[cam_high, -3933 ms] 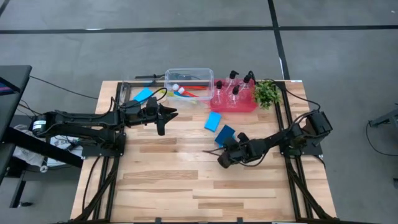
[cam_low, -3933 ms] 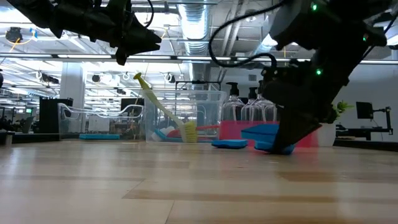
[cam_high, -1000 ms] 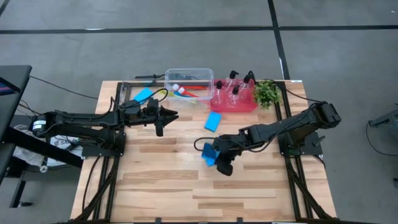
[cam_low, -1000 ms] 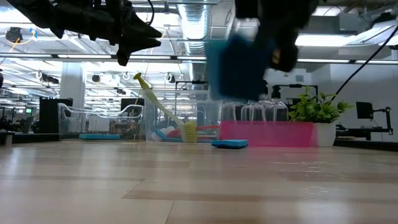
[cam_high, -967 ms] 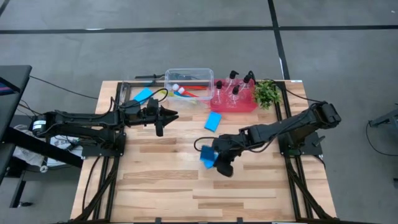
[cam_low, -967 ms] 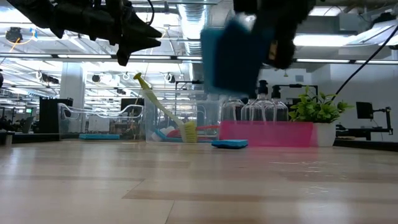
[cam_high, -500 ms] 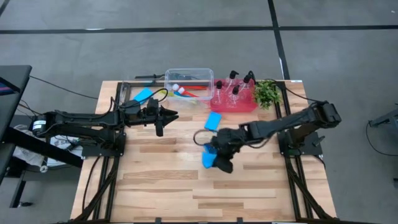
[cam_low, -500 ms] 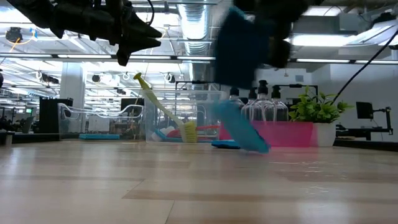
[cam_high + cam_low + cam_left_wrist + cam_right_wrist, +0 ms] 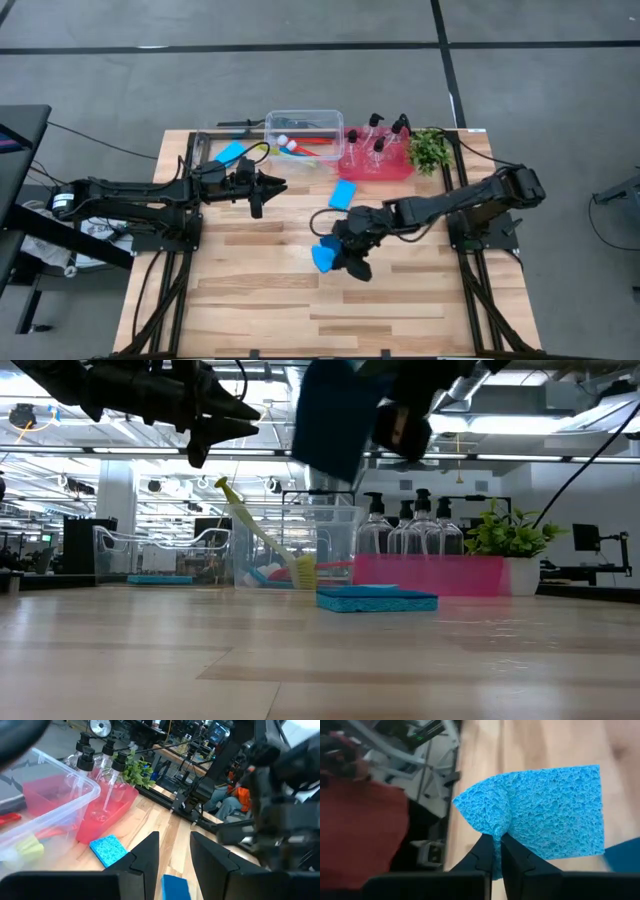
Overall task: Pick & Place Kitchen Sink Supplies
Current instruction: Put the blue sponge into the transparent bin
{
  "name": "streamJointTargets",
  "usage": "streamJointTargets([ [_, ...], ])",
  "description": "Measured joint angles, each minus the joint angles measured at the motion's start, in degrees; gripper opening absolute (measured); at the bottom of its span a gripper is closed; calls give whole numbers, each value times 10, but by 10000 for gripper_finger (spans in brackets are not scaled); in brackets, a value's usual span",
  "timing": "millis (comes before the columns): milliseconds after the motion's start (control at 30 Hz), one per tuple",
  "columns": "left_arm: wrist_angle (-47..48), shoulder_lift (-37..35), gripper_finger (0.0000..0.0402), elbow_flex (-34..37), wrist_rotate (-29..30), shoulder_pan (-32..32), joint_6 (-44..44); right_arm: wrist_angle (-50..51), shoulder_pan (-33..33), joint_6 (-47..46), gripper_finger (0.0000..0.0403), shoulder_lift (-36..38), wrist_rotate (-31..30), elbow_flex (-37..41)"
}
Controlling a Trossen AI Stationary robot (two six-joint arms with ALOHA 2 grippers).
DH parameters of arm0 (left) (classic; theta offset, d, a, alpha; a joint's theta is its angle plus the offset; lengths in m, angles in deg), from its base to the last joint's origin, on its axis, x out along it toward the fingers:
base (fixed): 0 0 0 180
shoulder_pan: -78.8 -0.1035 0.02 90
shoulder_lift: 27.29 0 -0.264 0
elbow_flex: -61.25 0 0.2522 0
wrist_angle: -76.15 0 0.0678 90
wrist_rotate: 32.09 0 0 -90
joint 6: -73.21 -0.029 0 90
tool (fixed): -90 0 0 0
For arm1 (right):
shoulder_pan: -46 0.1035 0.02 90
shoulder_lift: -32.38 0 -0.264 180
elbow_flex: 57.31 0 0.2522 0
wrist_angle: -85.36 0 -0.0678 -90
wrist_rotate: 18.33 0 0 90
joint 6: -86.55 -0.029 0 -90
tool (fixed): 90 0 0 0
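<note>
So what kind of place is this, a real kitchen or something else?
Probably a robotics lab or workshop, not a kitchen. The wooden table stands on a bare grey floor with two arms mounted on it, exposed ducts and strip lights hang overhead, and more benches and equipment fill the room behind.

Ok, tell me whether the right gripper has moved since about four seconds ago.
Yes. In the high view the right gripper, shut on a blue sponge, now sits farther left of the red tray, out over the table's middle.
</note>
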Motion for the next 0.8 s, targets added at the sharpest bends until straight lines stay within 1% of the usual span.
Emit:
streamJointTargets([
  [233,0,0,111,0,-18,0,67,-20,-14,29,9,0,-14,-8],
  [300,0,0,111,0,-25,0,109,-17,-18,42,9,0,-24,-13],
  [400,0,0,111,0,-35,-8,200,-14,-23,75,9,-1,-49,-27],
  [500,1,0,111,0,-60,-18,258,5,-27,113,9,-1,-83,-45],
  [633,1,0,111,0,-92,-25,312,40,-30,151,11,0,-145,-72],
  [700,1,0,111,0,-97,-25,332,58,-30,168,11,0,-181,-86],
  [800,1,0,111,0,-101,-22,339,84,-30,184,10,-1,-222,-104],
])
